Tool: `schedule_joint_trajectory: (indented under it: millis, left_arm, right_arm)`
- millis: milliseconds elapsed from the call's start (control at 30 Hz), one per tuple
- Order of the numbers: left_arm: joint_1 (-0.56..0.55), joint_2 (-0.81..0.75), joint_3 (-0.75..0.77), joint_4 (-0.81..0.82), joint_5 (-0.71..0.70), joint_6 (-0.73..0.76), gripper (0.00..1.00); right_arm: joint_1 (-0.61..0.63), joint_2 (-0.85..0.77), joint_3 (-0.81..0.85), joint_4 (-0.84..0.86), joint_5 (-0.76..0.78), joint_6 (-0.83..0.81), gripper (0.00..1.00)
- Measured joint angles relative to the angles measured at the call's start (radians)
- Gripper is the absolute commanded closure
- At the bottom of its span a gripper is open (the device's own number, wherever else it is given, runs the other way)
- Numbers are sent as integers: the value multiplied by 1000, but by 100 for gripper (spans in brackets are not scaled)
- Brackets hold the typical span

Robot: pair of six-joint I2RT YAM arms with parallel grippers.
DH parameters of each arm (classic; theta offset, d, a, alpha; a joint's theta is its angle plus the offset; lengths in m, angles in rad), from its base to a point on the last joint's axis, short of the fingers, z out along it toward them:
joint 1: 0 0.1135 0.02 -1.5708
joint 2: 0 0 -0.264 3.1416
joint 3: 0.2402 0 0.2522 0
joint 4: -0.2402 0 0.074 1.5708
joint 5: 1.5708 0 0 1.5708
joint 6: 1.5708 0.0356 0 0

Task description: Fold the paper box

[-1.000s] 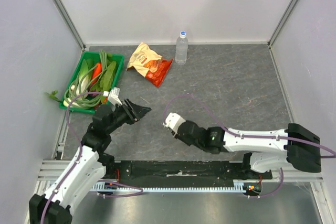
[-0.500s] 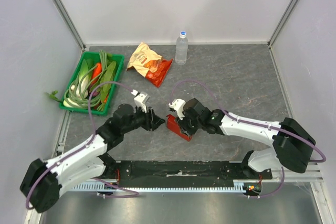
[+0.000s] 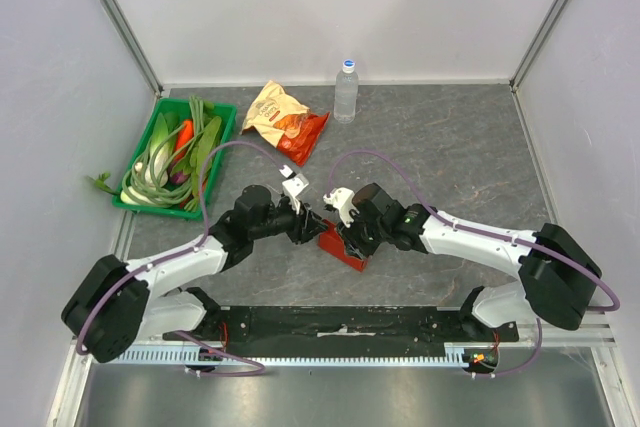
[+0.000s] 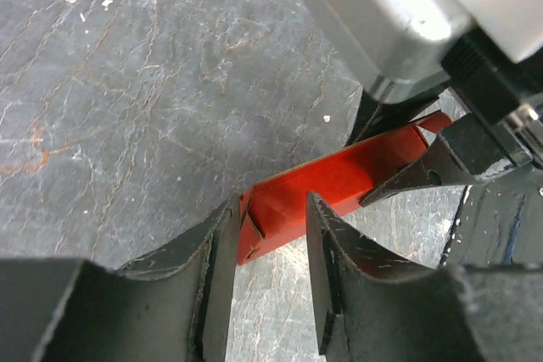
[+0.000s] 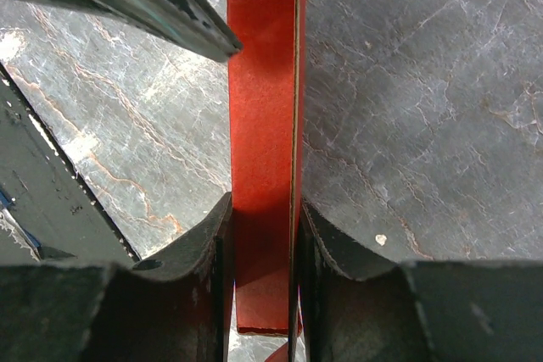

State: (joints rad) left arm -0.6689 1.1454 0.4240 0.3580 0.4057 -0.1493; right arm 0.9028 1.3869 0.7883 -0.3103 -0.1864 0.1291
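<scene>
The paper box [image 3: 343, 248] is a narrow, bright red folded cardboard piece held just above the grey tabletop near the middle. My right gripper [image 3: 348, 234] is shut on it; in the right wrist view the box [image 5: 263, 108] runs up between both fingers [image 5: 222, 277], pinched across its narrow sides at the gripper [image 5: 265, 205]. My left gripper [image 3: 306, 226] is open at the box's left end. In the left wrist view its jaws [image 4: 271, 205] straddle the box's end [image 4: 331, 180]; the box touches the left finger [image 4: 216, 269] and stands apart from the other.
A green tray [image 3: 222, 143] of vegetables stands at the back left. A crinkled orange-and-red snack bag [image 3: 284, 121] and a clear water bottle [image 3: 346, 91] stand at the back centre. Grey walls close the table on three sides.
My left arm has swung in to the table's middle. The red box has come into view in my right gripper, and my left gripper has moved right up to the box's end.
</scene>
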Motion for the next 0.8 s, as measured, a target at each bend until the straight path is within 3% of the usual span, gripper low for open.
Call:
schedule_joint_trajectory:
  millis: [133,567,800]
  left_arm:
    - [0,40,24,12,50,56,59]
    - [8,77,44,18,95,140,77]
    - [3,77,45,15,75,141,77]
  right_arm:
    - [0,0,0,-2,-1,0,75]
    - [0,-5,1,-16,-1,-2,76]
    - [0,-6,1,-17,-1,-2,78]
